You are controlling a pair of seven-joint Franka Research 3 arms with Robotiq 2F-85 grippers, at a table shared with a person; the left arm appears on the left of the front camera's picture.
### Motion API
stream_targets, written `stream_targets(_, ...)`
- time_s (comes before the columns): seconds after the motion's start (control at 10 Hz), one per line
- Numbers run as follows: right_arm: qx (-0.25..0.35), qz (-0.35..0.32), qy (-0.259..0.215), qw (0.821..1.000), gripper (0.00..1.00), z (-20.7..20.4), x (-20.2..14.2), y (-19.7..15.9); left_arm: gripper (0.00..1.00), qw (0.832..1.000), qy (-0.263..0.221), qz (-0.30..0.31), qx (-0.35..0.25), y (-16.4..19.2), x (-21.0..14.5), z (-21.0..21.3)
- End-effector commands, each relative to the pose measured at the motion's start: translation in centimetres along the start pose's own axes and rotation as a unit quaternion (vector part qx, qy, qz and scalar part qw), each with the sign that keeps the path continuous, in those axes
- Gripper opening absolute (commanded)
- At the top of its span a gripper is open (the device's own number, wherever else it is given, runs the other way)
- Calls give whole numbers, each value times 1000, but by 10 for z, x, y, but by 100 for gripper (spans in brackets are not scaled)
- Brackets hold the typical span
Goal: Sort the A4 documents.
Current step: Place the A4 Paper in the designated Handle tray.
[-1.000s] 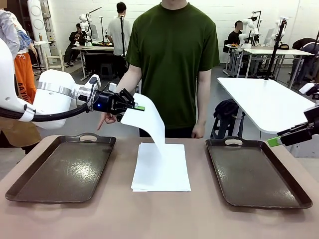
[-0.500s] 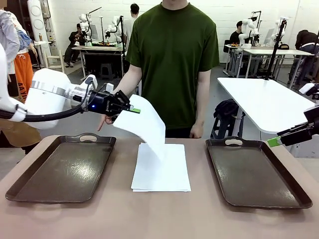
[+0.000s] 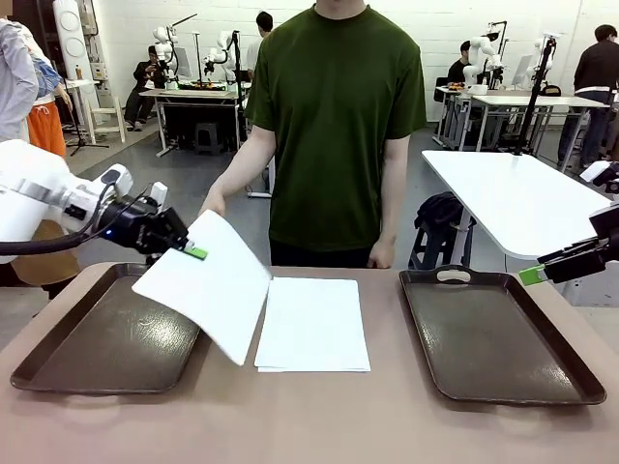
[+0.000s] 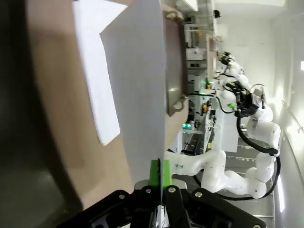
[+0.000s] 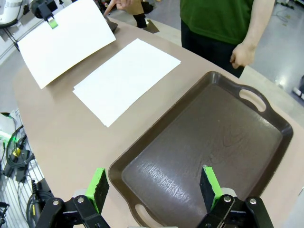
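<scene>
Left end effector [image 3: 191,252] has swung left and lower, taking its sheet [image 3: 215,300] off the stack [image 3: 312,324] on the worktop [image 3: 309,416], half over the left tray [image 3: 87,343]. It's clamped on the sheet's raised edge; the paper slopes down toward the stack, long axis roughly robot-to-person. Left wrist view has the pinch edge-on. Right wrist view: right end effector [image 5: 154,183] wide open, empty, above the right tray [image 5: 228,142].

1. I see one blank white sheet [image 3: 205,287] clear of the table [image 3: 309,425], flat but tilted. The left gripper [image 3: 193,252] pinches the middle of its upper edge, and it hangs over the left tray's [image 3: 87,338] right edge.
2. I see the other sheets [image 3: 312,323] stacked flat mid-table, edges slightly offset.
</scene>
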State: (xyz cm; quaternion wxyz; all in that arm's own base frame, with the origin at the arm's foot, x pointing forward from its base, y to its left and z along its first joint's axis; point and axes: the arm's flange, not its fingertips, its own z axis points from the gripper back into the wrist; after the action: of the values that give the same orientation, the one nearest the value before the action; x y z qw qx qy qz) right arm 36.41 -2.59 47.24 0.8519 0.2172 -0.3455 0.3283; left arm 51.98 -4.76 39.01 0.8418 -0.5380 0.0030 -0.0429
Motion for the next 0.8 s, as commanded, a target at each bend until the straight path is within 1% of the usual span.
stream_targets(0.0,8,3,-10,1000,100,-3,1,-4,1,999,-24,-8,47,15,-3,16)
stream_targets(0.1,8,3,-10,1000,100,-3,1,-4,1,997,-37,-11,70,25,0,26)
stream_targets(0.4,8,3,-10,1000,100,-3,1,-4,1,991,-47,-12,127,55,11,61)
stream_targets(0.7,8,3,-10,1000,100,-3,1,-4,1,985,-50,-1,162,83,23,87)
